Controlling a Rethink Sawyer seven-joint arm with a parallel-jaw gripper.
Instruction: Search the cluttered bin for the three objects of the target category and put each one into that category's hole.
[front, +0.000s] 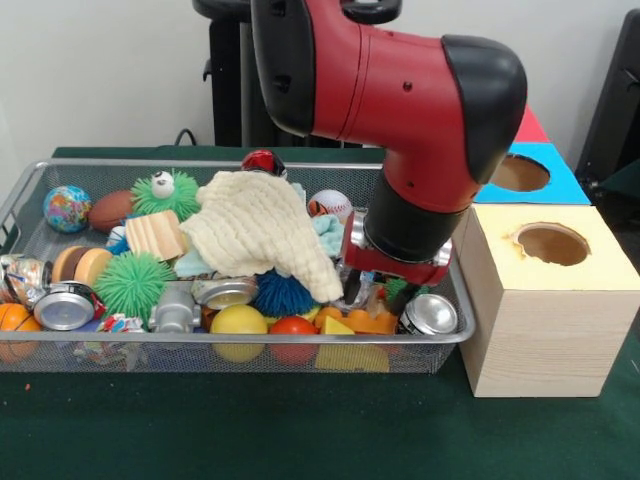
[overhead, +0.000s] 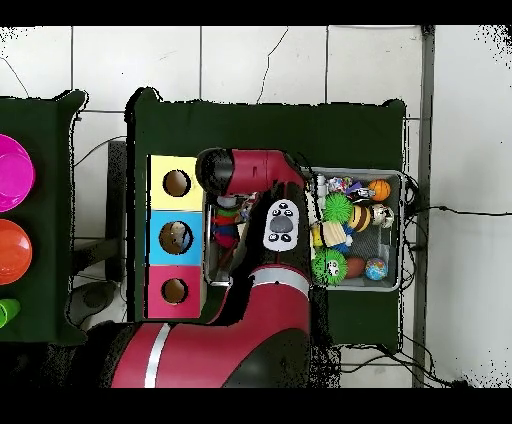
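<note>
- Crushed silvery cans with blue and red print (front: 427, 315) are seen scattered in the silver wire-mesh bin (front: 240, 341), one in the right front corner, more (front: 62, 305) at the left end.
- The red-and-black arm's gripper (front: 372, 297) is lowered among toys beside a cream cloth (front: 258, 232); its opening cannot be told.
- The blue-topped box's round hole (front: 520, 173) lies behind the yellow-topped box (front: 545, 310).

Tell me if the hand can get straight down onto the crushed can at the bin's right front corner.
Probably yes. The crushed silver can lies uncovered in the silver wire-mesh bin, just beside the hand; the cream cloth does not reach it.
</note>
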